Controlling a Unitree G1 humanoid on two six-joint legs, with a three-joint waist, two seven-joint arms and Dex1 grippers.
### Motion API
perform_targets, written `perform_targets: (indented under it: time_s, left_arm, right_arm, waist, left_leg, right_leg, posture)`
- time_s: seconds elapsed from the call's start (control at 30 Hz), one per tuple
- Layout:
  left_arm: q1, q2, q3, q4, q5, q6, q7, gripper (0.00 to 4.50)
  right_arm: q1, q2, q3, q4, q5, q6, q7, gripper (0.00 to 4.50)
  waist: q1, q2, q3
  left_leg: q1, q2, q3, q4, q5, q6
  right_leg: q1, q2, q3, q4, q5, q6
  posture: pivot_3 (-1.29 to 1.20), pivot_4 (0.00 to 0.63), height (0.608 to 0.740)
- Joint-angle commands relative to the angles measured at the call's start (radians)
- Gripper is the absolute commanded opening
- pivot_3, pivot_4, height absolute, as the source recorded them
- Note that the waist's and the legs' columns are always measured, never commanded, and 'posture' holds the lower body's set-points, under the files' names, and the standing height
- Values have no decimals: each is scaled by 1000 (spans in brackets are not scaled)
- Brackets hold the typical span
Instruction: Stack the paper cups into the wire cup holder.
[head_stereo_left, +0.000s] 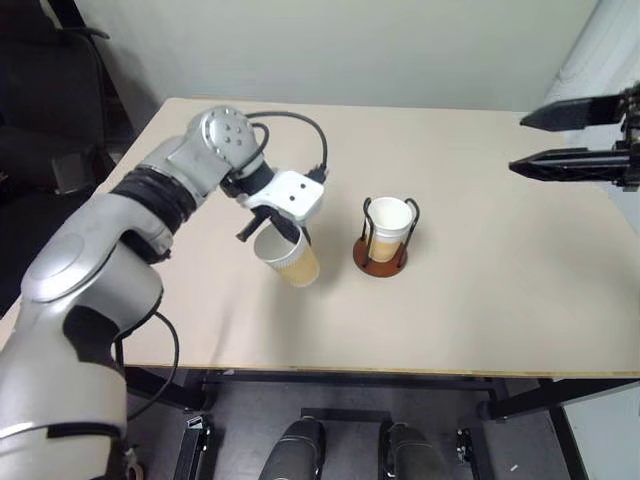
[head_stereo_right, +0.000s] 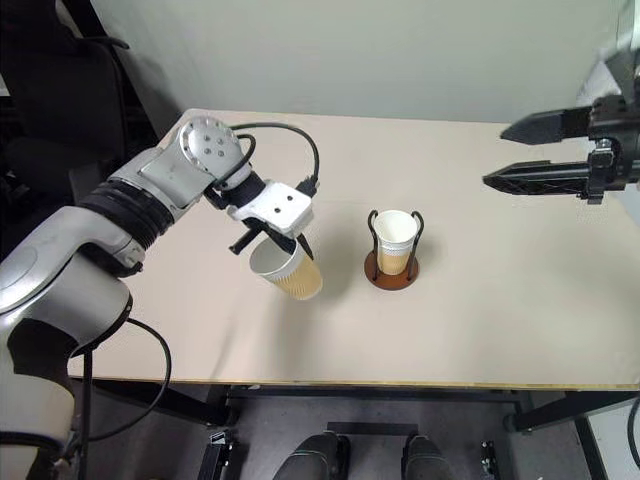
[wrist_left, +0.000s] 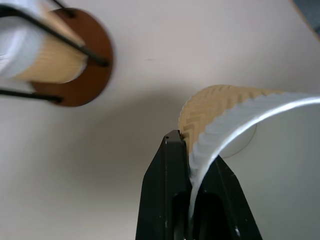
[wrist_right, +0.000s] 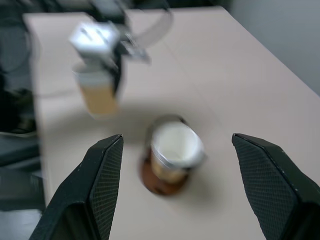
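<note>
Near the centre of the left eye view, a tan-and-white tapered paper cup (head_stereo_left: 288, 256) is clenched at its rim by the left end effector (head_stereo_left: 272, 229), tilted, clear of the beige table (head_stereo_left: 480, 300); the black wire cup holder on its reddish-brown disc (head_stereo_left: 384, 247), already carrying a cup, lies just to its right; the right end effector (head_stereo_left: 545, 140) hangs released at upper right, farther off.

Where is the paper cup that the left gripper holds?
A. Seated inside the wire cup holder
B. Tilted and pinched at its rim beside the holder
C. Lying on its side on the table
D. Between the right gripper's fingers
B. The left gripper is shut on the rim of a tilted paper cup, to the left of the wire cup holder, which already has a cup in it.
</note>
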Motion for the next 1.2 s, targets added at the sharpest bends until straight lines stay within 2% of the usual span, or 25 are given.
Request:
perform_targets:
  time_s: [0.03,0.27,0.47,0.67,0.93,1.07,1.2]
  left_arm:
    - [-70,-13,14,39,-22,3,-27,43]
    - [-167,-73,66,145,-59,52,-27,43]
    - [-274,-175,180,286,-5,65,-27,43]
    - [-351,-269,329,391,126,48,-27,43]
    - [-347,-337,479,429,315,17,-18,43]
    - [-314,-379,515,433,409,-22,104,43]
    - [-299,-399,547,441,479,-34,154,43]
  right_arm:
    - [11,-16,2,45,-76,-131,56,3509]
    - [31,-3,33,121,-149,-191,111,3509]
    - [6,0,31,143,-171,-179,138,3509]
    - [0,-1,10,136,-156,-147,158,3509]
    - [26,-3,-17,116,-150,-128,148,3509]
    - [54,-10,-43,88,-135,-111,141,3509]
    - [57,-9,-49,80,-134,-100,137,3509]
  waist:
    - [-1,1,0]
    - [0,1,1]
    - [2,1,1]
    - [0,1,2]
    - [0,1,2]
    - [2,1,2]
    - [2,1,2]
  left_leg:
    - [0,0,2,-1,0,0]
    - [0,1,4,-1,-2,2]
    - [-1,0,5,0,-3,4]
    - [0,0,6,0,-5,6]
    - [1,0,8,-1,-5,6]
    - [1,0,9,0,-6,7]
    - [1,-1,10,1,-7,8]
  right_leg:
    - [0,0,1,0,0,0]
    - [0,0,0,-1,2,8]
    - [1,-1,1,-2,-2,4]
    - [2,-1,3,-3,-5,5]
    - [2,1,2,-2,-7,6]
    - [2,0,3,-2,-8,8]
    - [3,0,3,-1,-7,10]
  posture:
    - [0,150,740]
    - [0,150,740]
    - [0,150,740]
    - [0,150,740]
    - [0,150,740]
    - [0,150,740]
    - [0,150,740]
